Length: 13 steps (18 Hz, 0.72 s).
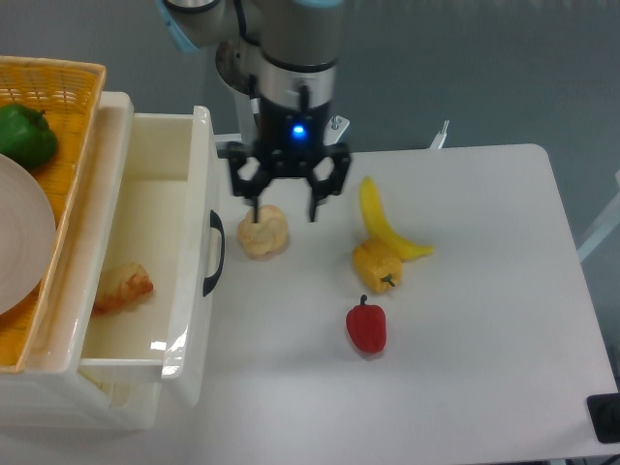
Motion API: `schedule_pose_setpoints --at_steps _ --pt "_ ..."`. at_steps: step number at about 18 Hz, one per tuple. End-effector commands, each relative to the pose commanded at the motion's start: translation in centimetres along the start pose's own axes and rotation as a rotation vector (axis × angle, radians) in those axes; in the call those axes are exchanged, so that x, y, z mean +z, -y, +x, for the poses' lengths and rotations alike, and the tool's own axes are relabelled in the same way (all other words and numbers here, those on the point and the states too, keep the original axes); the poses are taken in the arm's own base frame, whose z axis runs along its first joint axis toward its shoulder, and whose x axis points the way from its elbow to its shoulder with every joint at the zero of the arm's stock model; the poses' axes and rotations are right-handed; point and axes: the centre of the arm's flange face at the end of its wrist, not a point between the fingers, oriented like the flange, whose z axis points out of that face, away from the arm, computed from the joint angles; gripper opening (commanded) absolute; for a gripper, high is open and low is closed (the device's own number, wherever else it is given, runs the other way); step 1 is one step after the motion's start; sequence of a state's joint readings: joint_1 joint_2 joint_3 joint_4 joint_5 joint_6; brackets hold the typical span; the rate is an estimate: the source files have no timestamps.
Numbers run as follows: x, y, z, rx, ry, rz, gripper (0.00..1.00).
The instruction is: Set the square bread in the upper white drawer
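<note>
Square bread (123,289) lies in the upper white drawer (199,223), drawer open. Gripper (283,209) fingers spread, empty, above the round bun (263,231) on tabletop (465,291).

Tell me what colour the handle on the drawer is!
Black. The curved handle on the front of the white drawer shows clearly in the camera view.

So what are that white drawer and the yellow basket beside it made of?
The upper white drawer looks like glossy plastic: its cream walls show bright highlights, and its handle is smooth black. The basket appears woven, perhaps wicker or plastic strands, judging by its lattice of yellow-orange strips; which one cannot be told.
</note>
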State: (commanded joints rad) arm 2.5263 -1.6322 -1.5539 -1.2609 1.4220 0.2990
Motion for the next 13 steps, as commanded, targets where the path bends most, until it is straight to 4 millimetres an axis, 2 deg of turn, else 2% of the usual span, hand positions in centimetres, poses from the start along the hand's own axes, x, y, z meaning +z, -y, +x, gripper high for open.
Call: schedule_pose_setpoints --at_steps 3,4,6,8,11,13 --pt "0.1 0.0 -1.1 0.011 0.006 -0.001 0.76" --pt "0.1 0.0 -1.3 0.013 0.007 -0.001 0.8" --pt "0.2 -0.1 -2.2 0.035 0.012 -0.003 0.97" --pt "0.2 -0.2 -3.4 0.056 0.016 -0.006 0.99" --pt "0.1 -0.2 -4.4 0.064 0.024 -0.004 1.0" --pt "0.7 -0.1 -5.2 0.079 0.023 -0.014 1.0"
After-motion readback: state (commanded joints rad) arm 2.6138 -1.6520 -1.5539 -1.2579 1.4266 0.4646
